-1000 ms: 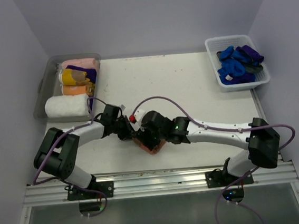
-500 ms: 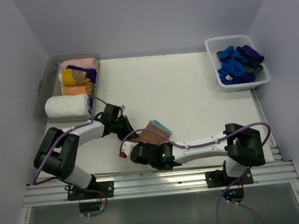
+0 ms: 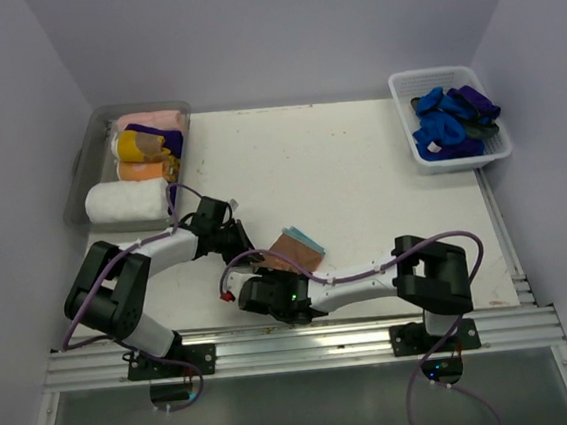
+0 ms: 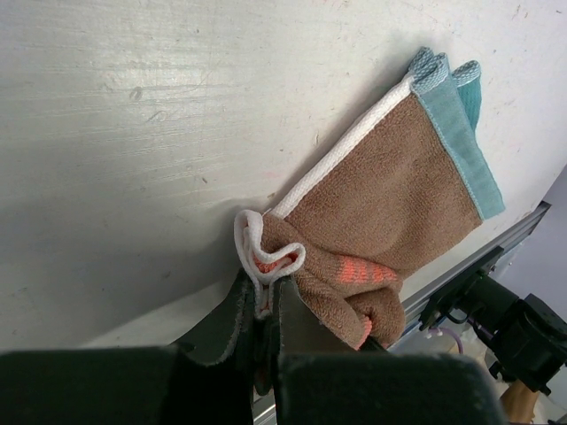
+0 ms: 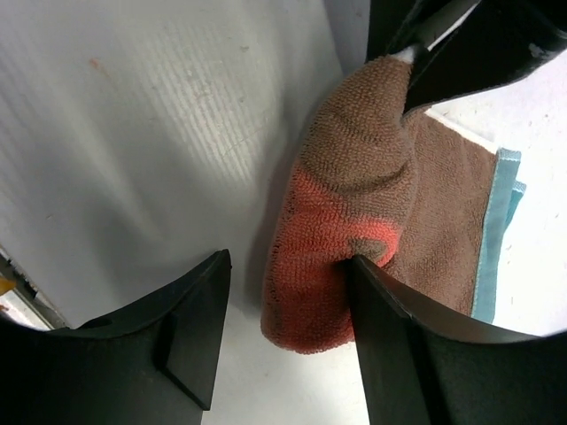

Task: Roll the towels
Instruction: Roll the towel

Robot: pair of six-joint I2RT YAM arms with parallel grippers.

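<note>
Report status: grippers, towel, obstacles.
Left gripper shut on brown towel at rolled end. Right gripper open at the roll. Towel bin and white basket well apart.

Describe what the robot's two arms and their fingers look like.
The left arm and right arm both have white tube links between chunky black joints, and each trails a thin purple cable. The right arm shows a small green light near its wrist. The fingers are flat, dark, matte blades.
</note>
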